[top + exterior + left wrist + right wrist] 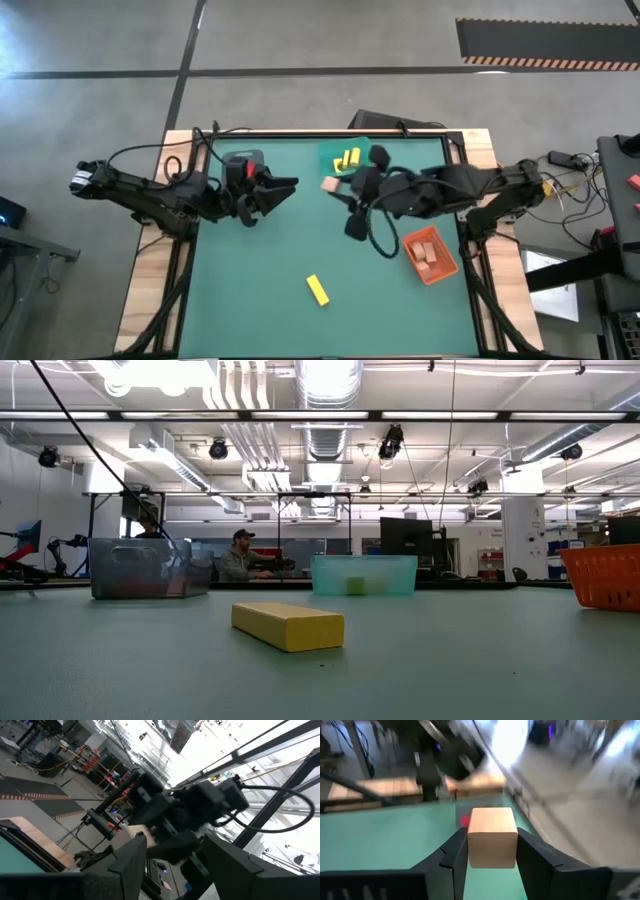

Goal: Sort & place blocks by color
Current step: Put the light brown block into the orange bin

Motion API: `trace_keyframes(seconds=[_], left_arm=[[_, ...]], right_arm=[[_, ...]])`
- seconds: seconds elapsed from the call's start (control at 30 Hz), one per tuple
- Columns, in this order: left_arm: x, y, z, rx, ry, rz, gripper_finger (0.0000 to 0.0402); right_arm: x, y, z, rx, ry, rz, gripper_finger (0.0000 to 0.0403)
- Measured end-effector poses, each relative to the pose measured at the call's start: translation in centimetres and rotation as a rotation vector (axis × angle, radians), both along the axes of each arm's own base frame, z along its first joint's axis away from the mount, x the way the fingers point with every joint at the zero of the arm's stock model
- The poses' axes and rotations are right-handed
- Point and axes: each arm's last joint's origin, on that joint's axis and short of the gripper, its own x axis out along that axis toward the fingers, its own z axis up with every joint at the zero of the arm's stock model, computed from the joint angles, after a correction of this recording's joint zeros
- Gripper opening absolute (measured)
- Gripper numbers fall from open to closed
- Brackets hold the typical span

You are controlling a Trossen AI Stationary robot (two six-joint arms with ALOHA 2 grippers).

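The right gripper (490,847) clamps a tan block (492,836) above the table's (260,300) far edge near the teal bin (330,153); the left gripper (285,187) hangs open by the grey bin (243,158).

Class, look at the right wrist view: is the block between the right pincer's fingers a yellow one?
No. The block clamped in the right pincer is plain tan wood, not yellow.

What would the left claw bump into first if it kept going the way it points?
Probably the right claw, holding a tan block; nothing else shows between them, though their heights are unclear.
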Motion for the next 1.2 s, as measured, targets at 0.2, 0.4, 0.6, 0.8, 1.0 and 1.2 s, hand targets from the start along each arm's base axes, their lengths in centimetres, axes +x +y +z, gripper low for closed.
trace_keyframes(seconds=[0.2, 0.4, 0.6, 0.8, 1.0, 1.2], left_arm=[[0.1, 0.0, -0.1, 0.002, 0.008, 0.000, 0.0181], [0.1, 0.0, -0.3, 0.004, 0.027, -0.001, 0.0181], [0.2, 0.0, -0.4, 0.004, 0.032, -0.001, 0.0181], [0.2, 0.0, -0.5, 0.005, 0.043, -0.002, 0.0181], [0.2, -0.1, -0.5, 0.006, 0.046, -0.002, 0.0181], [0.2, -0.1, -0.5, 0.006, 0.046, -0.002, 0.0181]], right_arm=[[-3.4, -2.6, -0.3, 0.311, 0.247, -0.174, 0.0128], [-5.0, -5.7, -2.3, 0.679, 0.515, -0.333, 0.0128], [-4.9, -6.4, -4.8, 0.904, 0.657, -0.347, 0.0129], [-5.5, -6.3, -7.9, 0.943, 0.790, -0.390, 0.0129], [-7.9, -6.2, -10.8, 0.949, 0.882, -0.466, 0.0129], [-10.5, -6.1, -13.6, 1.046, 0.866, -0.523, 0.0129]])
